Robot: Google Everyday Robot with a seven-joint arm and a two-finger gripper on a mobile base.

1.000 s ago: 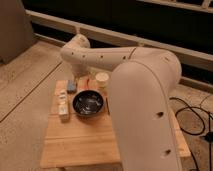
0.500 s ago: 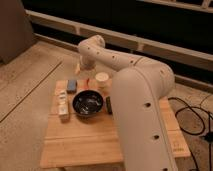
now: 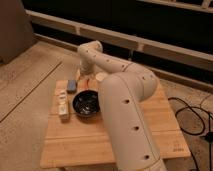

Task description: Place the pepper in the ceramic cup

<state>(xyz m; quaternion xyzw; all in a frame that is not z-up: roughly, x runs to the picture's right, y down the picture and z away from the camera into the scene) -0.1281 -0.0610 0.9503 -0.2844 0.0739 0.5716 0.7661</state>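
Observation:
My gripper (image 3: 86, 76) hangs low over the far left part of the wooden table (image 3: 75, 142), at the end of the white arm that reaches across from the right. It stands open. Just under it a small orange-red pepper (image 3: 89, 81) lies on the wood, partly hidden by the gripper. The pale cream ceramic cup (image 3: 102, 76) stands right beside the gripper on its right, with the arm covering part of it.
A wide black bowl (image 3: 86, 103) sits in front of the gripper. A blue object (image 3: 71, 86) and a white packet (image 3: 62, 105) lie along the table's left edge. Black cables (image 3: 192, 112) run over the floor at right.
The arm has swung further over the table's far left, and the gripper has come down between the blue object and the cup.

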